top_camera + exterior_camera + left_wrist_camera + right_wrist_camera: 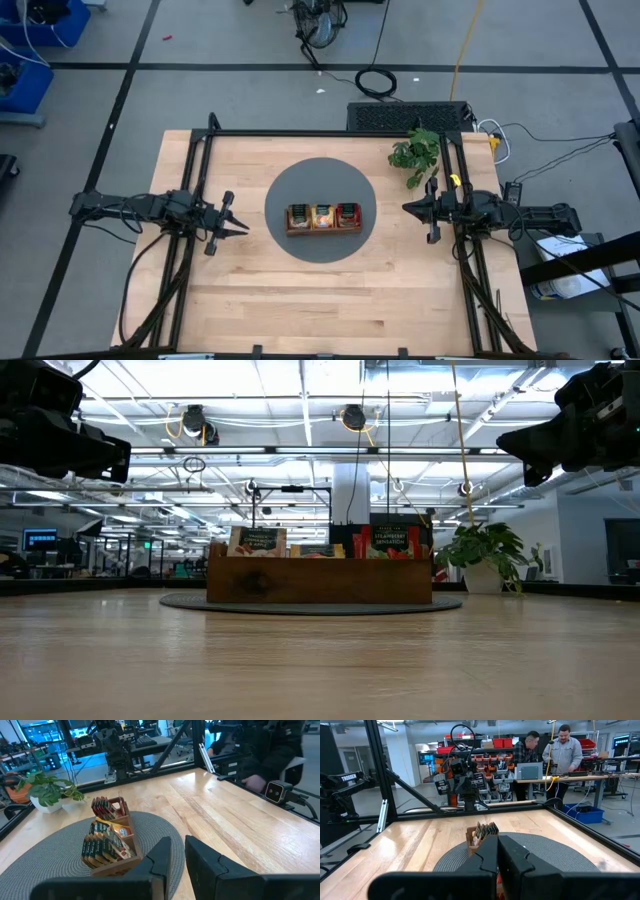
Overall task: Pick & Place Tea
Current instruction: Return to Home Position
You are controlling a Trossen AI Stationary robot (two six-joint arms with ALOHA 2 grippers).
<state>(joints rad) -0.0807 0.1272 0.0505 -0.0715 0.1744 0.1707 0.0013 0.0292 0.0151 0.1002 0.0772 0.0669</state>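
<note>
Tea: sachets [323, 215] all in the wooden tray [322, 231], standing on edge w/ labels up. None seen loose on the table [320, 300].
Sorting: green pack [298, 216] in the 9 o'clock section, yellow [323, 216] in the mid, red [347, 214] in the 3 o'clock section. Grouped by colour, so the placing looks done.
Tray: centre of the round grey mat [320, 180], long side running 9 to 3 o'clock, so each end faces one arm.
Left gripper [243, 228]: at 9 o'clock from the tray, off the mat edge, raised above the table, tips aimed at the tray. Fingers nearly together w/ only a slit between, nothing held.
Right gripper [406, 208]: at 3 o'clock from the tray, just off the mat, also raised. Fingers together, empty.
Tea vs tools: tea sits between the two grippers, well apart from both, no contact.
Why so: arms are pulled back and level on both sides, prob. a rest pose w/ the work area left free.
Plant [415, 152]: approx. 2 o'clock from the tray, near the right arm, not involved.
</note>
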